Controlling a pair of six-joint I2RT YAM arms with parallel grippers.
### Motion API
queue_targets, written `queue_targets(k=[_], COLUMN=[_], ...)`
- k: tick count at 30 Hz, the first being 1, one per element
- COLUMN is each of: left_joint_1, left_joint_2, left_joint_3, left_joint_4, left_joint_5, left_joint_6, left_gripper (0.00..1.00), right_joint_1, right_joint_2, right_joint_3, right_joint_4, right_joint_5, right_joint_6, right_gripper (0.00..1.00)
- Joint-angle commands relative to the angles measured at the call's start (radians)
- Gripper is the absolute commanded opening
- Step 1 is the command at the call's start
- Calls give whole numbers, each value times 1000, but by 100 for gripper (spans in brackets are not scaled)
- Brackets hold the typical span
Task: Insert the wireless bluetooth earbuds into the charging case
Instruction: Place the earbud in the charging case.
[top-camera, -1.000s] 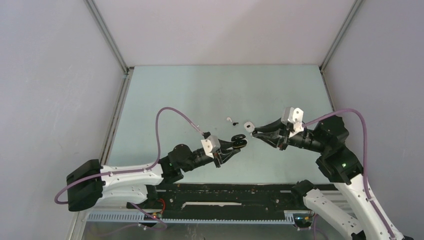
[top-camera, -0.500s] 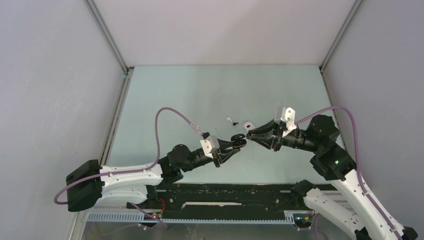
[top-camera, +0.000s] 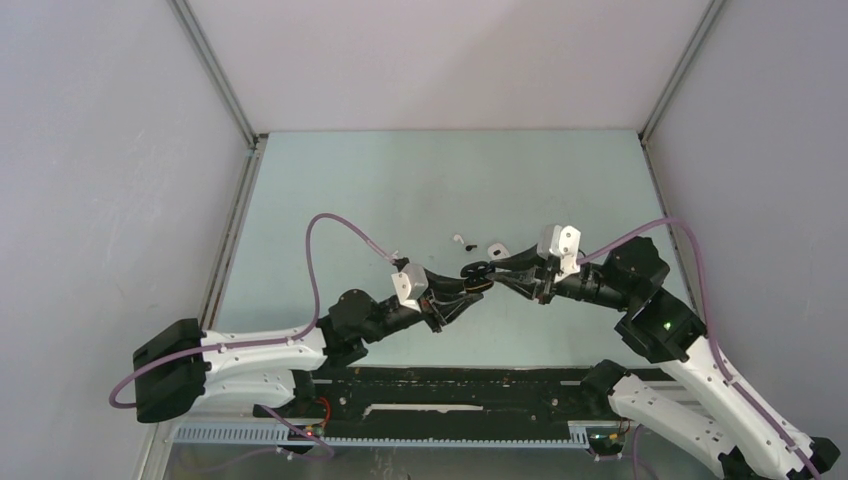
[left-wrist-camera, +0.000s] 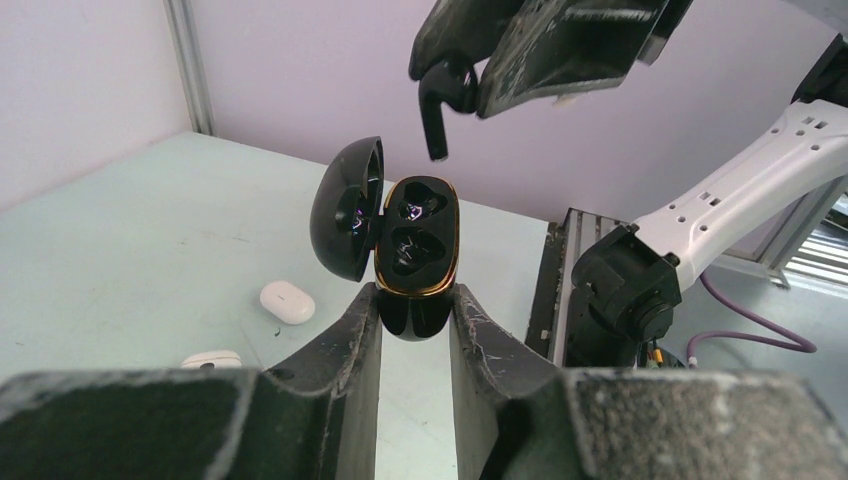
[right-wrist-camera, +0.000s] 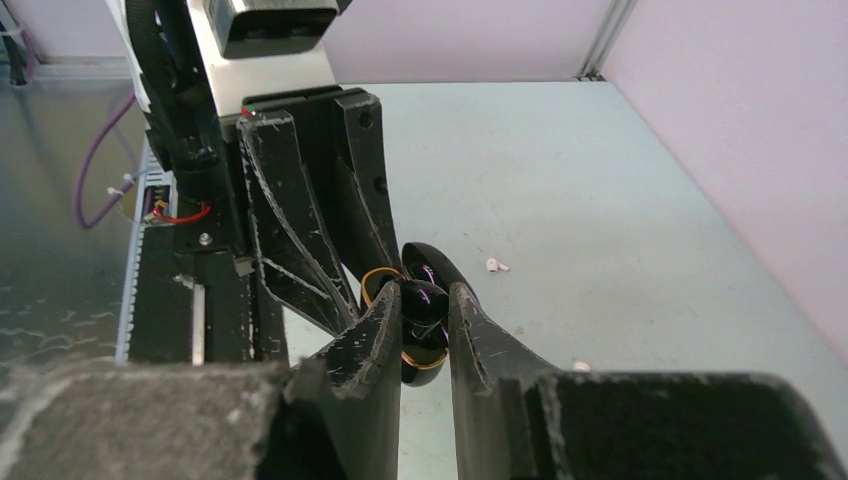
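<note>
Top view: high, rearward, looking down, distant. Wrist views: close, opposed, seemingly sharing the charging case (left-wrist-camera: 415, 250).

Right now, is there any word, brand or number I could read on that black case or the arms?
No text can be read. The black charging case, the black earbud above it, the left arm and the right arm show no lettering, number or sign in any view.

Pale green table (top-camera: 400, 180) below me | white back wall (top-camera: 450, 60) ahead | left wall (top-camera: 100, 200), right wall (top-camera: 770, 150) | aluminium posts (top-camera: 215, 70) (top-camera: 679, 70) at both far corners | black rail (top-camera: 500, 385) along my near edge | slotted grey duct (top-camera: 230, 432) just beyond it.
</note>
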Motion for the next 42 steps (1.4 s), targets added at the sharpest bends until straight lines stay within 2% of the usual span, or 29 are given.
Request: queue_targets(k=[1, 23, 42], left_joint_1=[-4, -4, -4], left_joint_2=[-3, 6, 4], left_joint_3=[0, 6, -4], left_joint_4=[61, 35, 47], left_joint_5=[-5, -12, -31], left_joint_6=[-28, -16, -20], left_gripper=[0, 0, 0], right_joint_1=[17, 31, 31], right_joint_2=[-10, -12, -14], right_joint_3=[-19, -39, -40], right_joint_4=[38, -17, -59], right_joint_5=[41, 33, -1], right_joint_6=[-92, -229, -240], right_gripper=[0, 0, 0])
